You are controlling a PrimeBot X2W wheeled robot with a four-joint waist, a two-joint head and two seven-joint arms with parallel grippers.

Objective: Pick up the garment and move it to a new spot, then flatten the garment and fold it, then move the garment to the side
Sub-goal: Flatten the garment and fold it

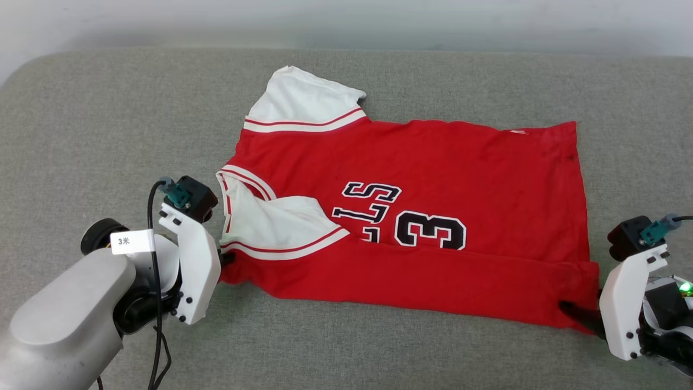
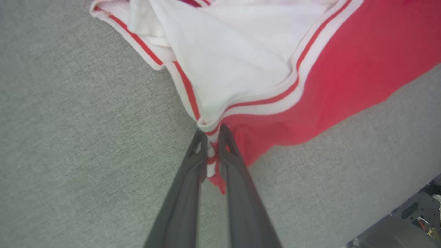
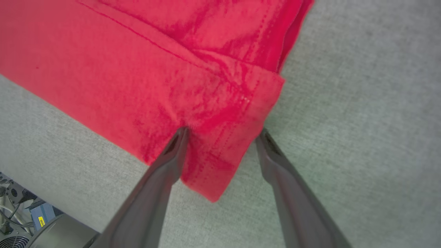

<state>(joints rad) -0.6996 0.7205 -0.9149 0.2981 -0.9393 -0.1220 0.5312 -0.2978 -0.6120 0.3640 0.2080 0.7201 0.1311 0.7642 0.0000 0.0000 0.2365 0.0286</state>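
The garment (image 1: 433,162), a red jersey with white sleeves and a black number 3, lies spread on the grey cushioned surface (image 1: 81,119). Its near edge is folded up over the lower part of the lettering. One white sleeve (image 1: 270,222) is turned in across the chest. My left gripper (image 2: 212,132) is shut on the garment (image 2: 344,69) at its near left corner, pinching striped trim and red cloth; in the head view the left gripper (image 1: 224,260) sits at that corner. My right gripper (image 3: 224,132) stands open, its fingers straddling the near right hem corner of the garment (image 3: 103,69). A dark fingertip (image 1: 576,314) touches that corner.
The grey surface extends well beyond the jersey on all sides, with a pale wall (image 1: 346,21) behind its far edge. Below the near edge, equipment with cables (image 3: 20,210) and part of the robot's base (image 2: 406,220) show.
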